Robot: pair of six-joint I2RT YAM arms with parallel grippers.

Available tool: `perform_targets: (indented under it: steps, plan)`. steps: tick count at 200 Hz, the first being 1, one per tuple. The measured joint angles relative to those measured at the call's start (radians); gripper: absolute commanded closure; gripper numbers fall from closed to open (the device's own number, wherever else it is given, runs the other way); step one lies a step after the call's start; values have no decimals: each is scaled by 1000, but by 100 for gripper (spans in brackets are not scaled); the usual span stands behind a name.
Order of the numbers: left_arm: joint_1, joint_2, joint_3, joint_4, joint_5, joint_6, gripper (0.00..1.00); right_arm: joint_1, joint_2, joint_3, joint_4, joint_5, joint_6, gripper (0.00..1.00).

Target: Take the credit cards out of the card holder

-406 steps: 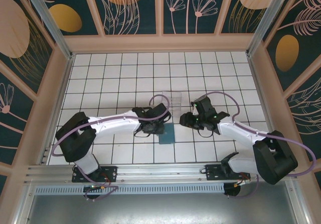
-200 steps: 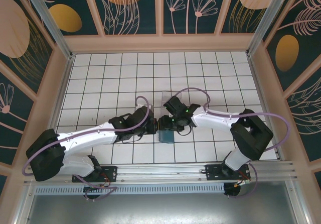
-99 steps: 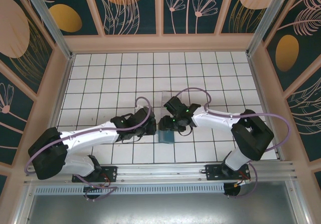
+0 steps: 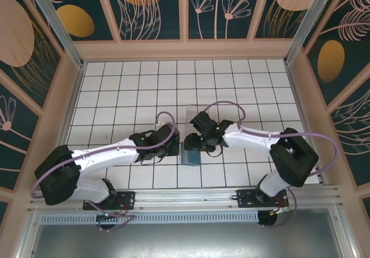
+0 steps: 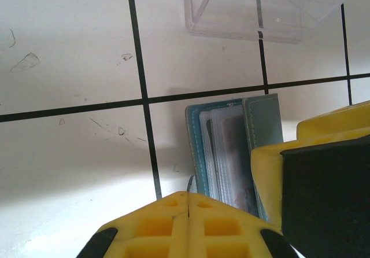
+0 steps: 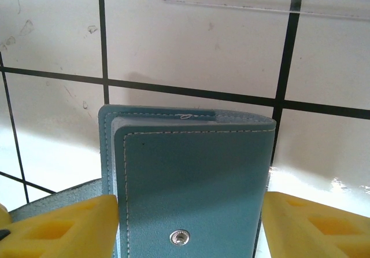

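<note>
Bracketing the card holder, the right gripper has its jaws spread wide, one yellow finger at each side edge of the teal wallet. The finger edges meet the wallet's outline, but whether they squeeze it or only flank it cannot be told. The wallet's closed cover faces the right wrist camera, with a small metal snap low on its face and the stitched fold at the far end. Just to its left, the left gripper is fully closed, its two yellow fingers pressed together. Their tip sits close beside the wallet's near-left corner, and contact cannot be made out. From the left wrist the wallet shows its layers: a teal outer cover, the pale edges of the credit cards still tucked inside, then a grey-blue panel against which a right finger rests. From above, both grippers meet over the wallet's far end, and it lies on the white tiled table near the front middle. A clear tray sits just beyond the wallet, apart from it.
</note>
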Motion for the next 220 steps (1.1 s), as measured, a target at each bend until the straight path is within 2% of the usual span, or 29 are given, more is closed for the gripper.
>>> perform_targets:
  steps: [77,143,176,220]
  plan:
    - [0,48,2,-10,-8,0,100,-23,-82,-8,-53,56,0,44]
    - [1,108,7,-31,-8,-1,100,-61,-143,-52,-66,64,-4,59]
    - [2,131,18,-42,-8,-1,100,-76,-172,-71,-76,74,-4,59]
    - [2,154,31,-62,-16,-1,100,-106,-212,-106,-95,94,-4,54]
